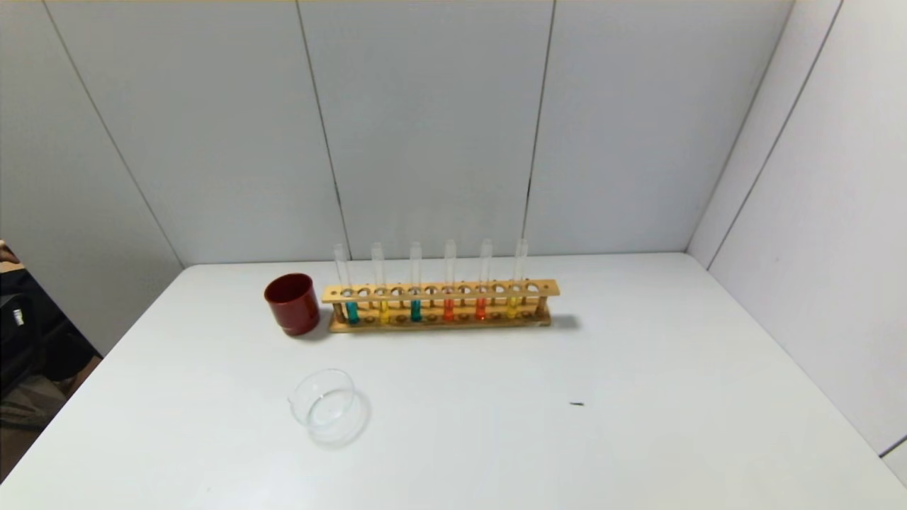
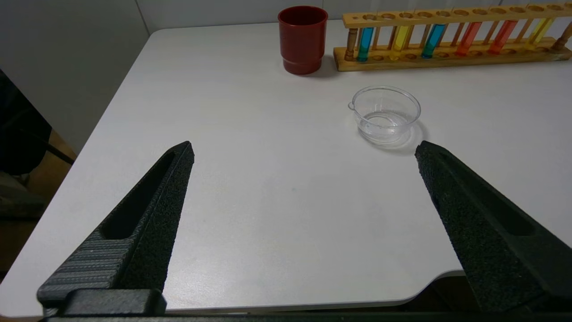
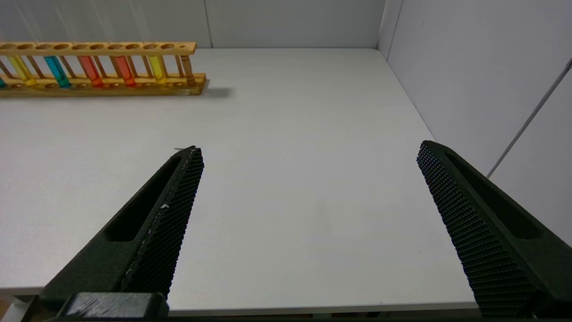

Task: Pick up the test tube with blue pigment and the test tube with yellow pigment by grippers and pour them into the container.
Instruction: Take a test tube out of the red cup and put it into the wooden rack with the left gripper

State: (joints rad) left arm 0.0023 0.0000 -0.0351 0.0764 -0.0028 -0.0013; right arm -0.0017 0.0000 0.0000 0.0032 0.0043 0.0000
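Left gripper (image 2: pixel 304 152), right gripper (image 3: pixel 308 150): jaws spread above desk (image 1: pixel 638 397) edge; dish (image 1: pixel 322 399) at rack's (image 1: pixel 439 290) 7 o'clock.

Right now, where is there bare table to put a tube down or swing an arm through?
Bare table lies right of the glass dish and in front of the wooden rack, out to the right wall. It is crowded where the red cup sits close beside the rack's left end.

White table (image 1: pixel 638 425): wooden rack (image 1: pixel 439 290), red cup (image 1: pixel 292 303), glass container (image 1: pixel 324 404).
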